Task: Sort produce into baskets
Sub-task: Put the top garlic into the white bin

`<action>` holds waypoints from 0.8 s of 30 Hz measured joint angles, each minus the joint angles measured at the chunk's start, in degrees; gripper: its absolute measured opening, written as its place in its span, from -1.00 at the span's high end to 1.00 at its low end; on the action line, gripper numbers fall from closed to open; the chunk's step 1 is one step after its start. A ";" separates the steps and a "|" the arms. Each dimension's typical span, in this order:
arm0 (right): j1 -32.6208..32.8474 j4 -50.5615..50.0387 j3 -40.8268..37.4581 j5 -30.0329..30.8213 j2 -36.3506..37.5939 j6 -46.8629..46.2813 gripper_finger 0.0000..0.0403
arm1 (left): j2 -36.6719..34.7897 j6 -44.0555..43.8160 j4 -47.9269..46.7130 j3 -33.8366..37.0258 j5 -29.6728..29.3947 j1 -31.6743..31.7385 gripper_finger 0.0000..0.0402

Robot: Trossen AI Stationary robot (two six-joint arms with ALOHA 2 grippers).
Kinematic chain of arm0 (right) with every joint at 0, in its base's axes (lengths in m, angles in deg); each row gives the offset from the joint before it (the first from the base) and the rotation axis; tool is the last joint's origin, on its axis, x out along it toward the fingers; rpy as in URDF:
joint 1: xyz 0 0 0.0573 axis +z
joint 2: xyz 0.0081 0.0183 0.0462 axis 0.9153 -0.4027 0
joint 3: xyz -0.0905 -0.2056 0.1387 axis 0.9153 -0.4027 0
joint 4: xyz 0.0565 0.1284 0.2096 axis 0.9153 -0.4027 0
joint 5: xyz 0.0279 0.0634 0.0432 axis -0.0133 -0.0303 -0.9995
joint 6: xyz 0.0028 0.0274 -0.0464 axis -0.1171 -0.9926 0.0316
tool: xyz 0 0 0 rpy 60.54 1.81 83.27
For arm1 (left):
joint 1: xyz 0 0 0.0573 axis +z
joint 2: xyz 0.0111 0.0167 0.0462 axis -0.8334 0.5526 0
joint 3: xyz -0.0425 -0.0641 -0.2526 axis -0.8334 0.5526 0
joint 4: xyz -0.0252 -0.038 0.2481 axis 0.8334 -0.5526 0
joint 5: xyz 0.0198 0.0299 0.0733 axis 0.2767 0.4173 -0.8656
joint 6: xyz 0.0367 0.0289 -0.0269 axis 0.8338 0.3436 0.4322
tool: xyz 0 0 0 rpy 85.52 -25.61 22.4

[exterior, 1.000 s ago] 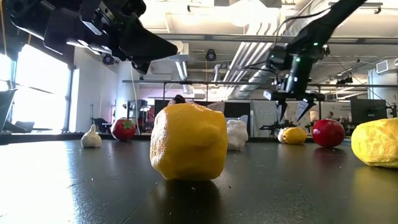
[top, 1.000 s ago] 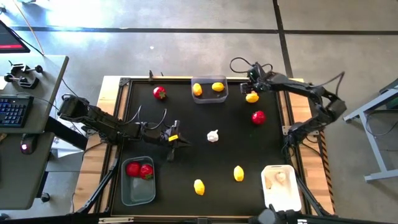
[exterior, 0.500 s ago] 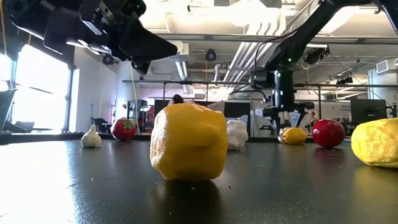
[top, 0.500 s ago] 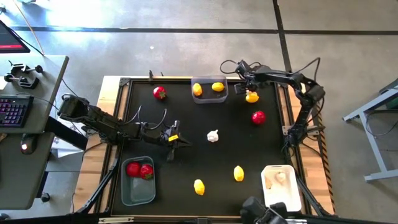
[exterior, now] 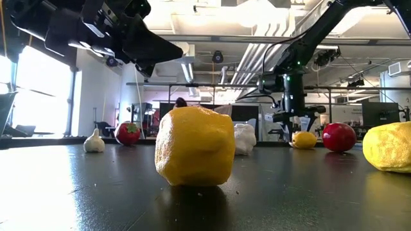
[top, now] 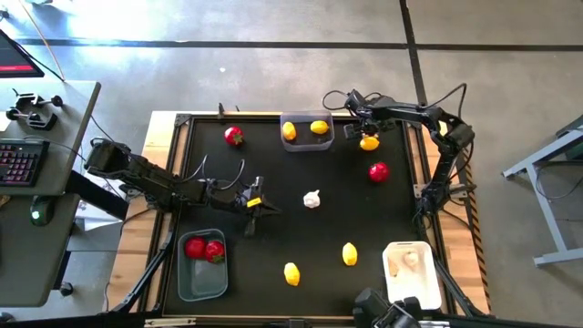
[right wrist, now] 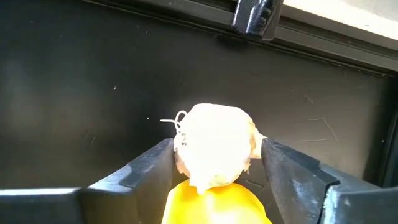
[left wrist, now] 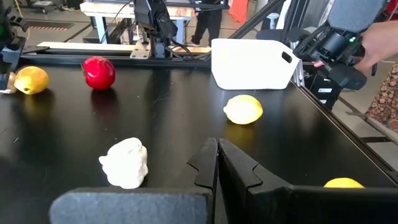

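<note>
My right gripper (right wrist: 217,148) stands open at the far right of the table, pointing steeply down. Its fingers flank a whitish garlic bulb (right wrist: 214,140) that lies against a yellow lemon (top: 369,142). My left gripper (top: 264,206) hangs shut above the table's left middle, holding nothing. A translucent basket (top: 307,144) at the far middle holds two lemons. Another translucent basket (top: 196,282) at the near left holds two red fruits. A white basket (top: 410,284) stands at the near right. Loose on the table are two red fruits (top: 234,136) (top: 378,170), three garlics (top: 311,199) and three lemons (top: 350,254) (top: 291,272). My right gripper comes at the garlic from above, one finger (right wrist: 155,167) on each side of the bulb. The gaps are so narrow that I cannot tell whether the fingers touch it. The garlic rests on the table.
The table's raised far rim (right wrist: 186,28) runs just behind the garlic. The basket with lemons stands a short way to the left of my right gripper. A person's hand (left wrist: 382,43) shows beyond the near right corner.
My right gripper has come down over the garlic and lemon at the far right and tipped to point more steeply down. The arm's elbow has swung in toward the table. My left arm has kept still.
</note>
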State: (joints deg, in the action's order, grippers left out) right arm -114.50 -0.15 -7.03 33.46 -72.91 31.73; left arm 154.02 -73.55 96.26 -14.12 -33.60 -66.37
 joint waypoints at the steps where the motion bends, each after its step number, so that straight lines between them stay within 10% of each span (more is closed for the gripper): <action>1: 0.00 -0.01 0.00 0.00 0.00 0.25 -0.13 | 0.00 0.00 -0.06 0.00 0.00 0.00 1.00; 24: 0.74 -8.65 6.27 1.05 0.00 0.79 -0.06 | 0.02 -0.54 -0.83 0.00 0.02 0.00 1.00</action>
State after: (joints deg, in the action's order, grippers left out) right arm -113.76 -8.80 -0.77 34.51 -72.91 32.52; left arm 154.04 -74.09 95.43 -14.12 -33.58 -66.37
